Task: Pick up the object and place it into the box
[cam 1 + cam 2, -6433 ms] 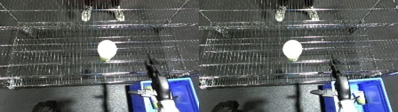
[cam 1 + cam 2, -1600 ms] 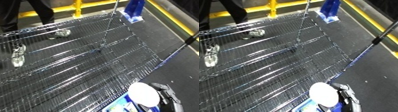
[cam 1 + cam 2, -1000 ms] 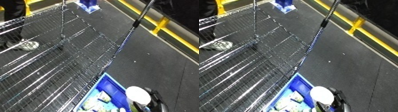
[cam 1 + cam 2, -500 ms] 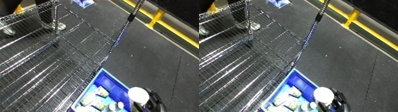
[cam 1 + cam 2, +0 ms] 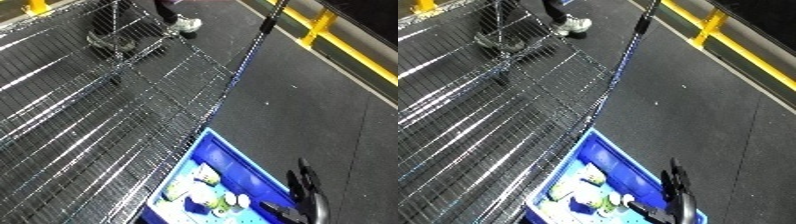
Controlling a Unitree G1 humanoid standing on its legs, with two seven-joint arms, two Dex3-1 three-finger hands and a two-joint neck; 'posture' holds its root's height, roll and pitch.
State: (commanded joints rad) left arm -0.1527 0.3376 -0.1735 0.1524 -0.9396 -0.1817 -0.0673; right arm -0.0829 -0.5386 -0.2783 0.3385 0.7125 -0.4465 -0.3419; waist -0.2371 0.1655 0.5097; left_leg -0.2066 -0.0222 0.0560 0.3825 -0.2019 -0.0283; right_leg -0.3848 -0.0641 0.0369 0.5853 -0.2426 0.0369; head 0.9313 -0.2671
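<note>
In the left eye view we see the blue bin (image 5: pixel 233 159) on the dark floor (image 5: pixel 320 120), just beside the edge of the wire rack (image 5: pixel 98 120). Several small items (image 5: pixel 206 175) lie inside it, white and pale green; we cannot tell which of them is the object. Our right hand (image 5: pixel 305 186) hangs over the bin's right end with fingers straight and relaxed, holding nothing.

In the right eye view the same hand shows at the bin's right end, and yellow rails (image 5: pixel 711 31) run along the floor beyond.
</note>
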